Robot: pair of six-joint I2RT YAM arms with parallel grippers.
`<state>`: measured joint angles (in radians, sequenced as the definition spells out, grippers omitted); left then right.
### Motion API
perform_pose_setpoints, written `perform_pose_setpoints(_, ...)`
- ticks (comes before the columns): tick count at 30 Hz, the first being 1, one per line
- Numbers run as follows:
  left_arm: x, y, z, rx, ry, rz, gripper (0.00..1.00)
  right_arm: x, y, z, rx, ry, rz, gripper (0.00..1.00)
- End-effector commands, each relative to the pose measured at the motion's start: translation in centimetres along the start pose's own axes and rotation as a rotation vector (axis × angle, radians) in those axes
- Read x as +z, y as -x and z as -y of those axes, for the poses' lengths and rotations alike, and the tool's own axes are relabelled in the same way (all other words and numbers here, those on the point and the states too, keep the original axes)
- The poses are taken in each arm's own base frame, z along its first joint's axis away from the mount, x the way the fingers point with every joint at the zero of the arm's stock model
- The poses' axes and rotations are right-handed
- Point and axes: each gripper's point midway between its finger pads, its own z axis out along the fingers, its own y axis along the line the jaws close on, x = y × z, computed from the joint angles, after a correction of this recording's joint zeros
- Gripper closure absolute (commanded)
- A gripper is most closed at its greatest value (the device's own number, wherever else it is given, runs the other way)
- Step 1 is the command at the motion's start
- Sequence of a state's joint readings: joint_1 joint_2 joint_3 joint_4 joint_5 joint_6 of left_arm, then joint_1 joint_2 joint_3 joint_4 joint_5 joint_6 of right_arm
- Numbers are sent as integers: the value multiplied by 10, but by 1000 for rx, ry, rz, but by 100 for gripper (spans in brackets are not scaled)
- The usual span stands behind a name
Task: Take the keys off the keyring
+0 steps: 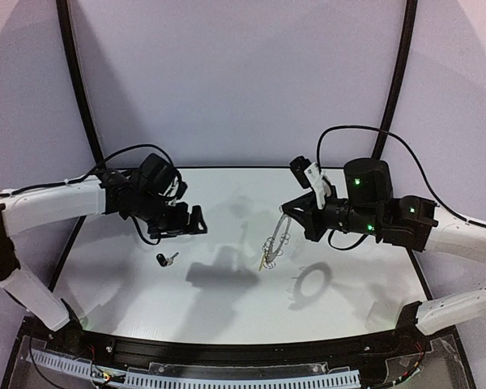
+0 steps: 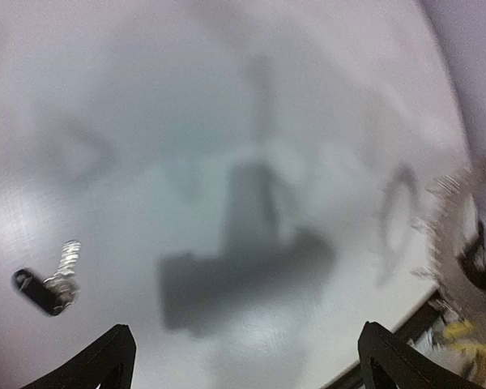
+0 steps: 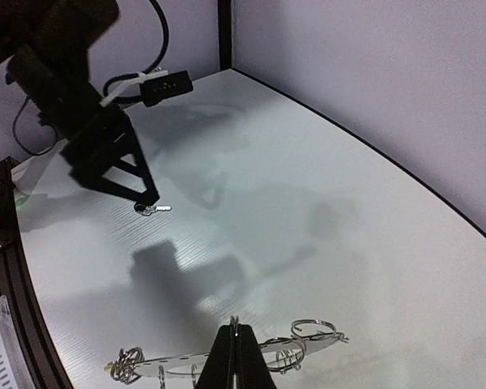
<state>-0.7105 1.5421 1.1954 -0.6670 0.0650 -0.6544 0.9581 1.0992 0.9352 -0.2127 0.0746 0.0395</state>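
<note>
Top external shows one black key (image 1: 167, 259) lying loose on the table (image 1: 227, 312) at near left. Just beyond it the left gripper (image 1: 181, 220) hangs spread wide. To the right, the right gripper (image 1: 296, 212) pinches the single keyring (image 1: 275, 237) aloft, with one yellow key (image 1: 263, 262) apparently hanging from it. The next move calls for seizing that tiny key precisely.

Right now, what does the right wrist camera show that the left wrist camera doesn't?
Only the right wrist view: the right gripper seen sharply, shut on the keyring.
Only the left wrist view: a yellow blur at its right edge, maybe a key; too smeared to tell.
Both: the black key lying free on the table, the open left gripper above it, and the keyring, though the left view only shows it as a blur at its right edge.
</note>
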Motion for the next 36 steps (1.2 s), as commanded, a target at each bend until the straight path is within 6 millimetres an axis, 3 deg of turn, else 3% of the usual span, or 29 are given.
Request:
perform_pose_setpoints(1,-61,-36,129,481,-566,34,1,-1,19,-3,61,8,28,100)
perform_pose_setpoints(3,-69,-44,145,579,-605,45,1,0,25,-4,93,12,22,100)
perform_pose_setpoints(9,-61,-57,174,629,-723,-45,1,9,26,-12,206,48,-47,100)
perform_pose_setpoints(14,-47,-58,177,677,-678,-51,3,13,31,-17,248,68,-87,100)
perform_pose_setpoints(17,-44,-55,180,683,-672,-60,9,14,34,-24,260,106,-93,100)
perform_pose_setpoints(19,-42,-56,183,683,-681,-66,18,16,39,-29,263,139,-90,100)
perform_pose_setpoints(23,-38,-59,181,686,-678,-90,58,18,41,-32,257,153,-90,100)
perform_pose_setpoints(25,-39,-66,176,687,-676,-118,70,18,39,-29,248,138,-103,100)
perform_pose_setpoints(27,-41,-70,174,683,-681,-130,72,18,39,-29,246,134,-109,100)
perform_pose_setpoints(33,-45,-81,167,675,-695,-161,66,15,45,-36,247,181,-94,100)
perform_pose_setpoints(35,-44,-79,167,676,-687,-152,68,14,47,-39,249,196,-87,100)
perform_pose_setpoints(36,-44,-77,169,677,-688,-145,74,14,49,-39,252,201,-83,100)
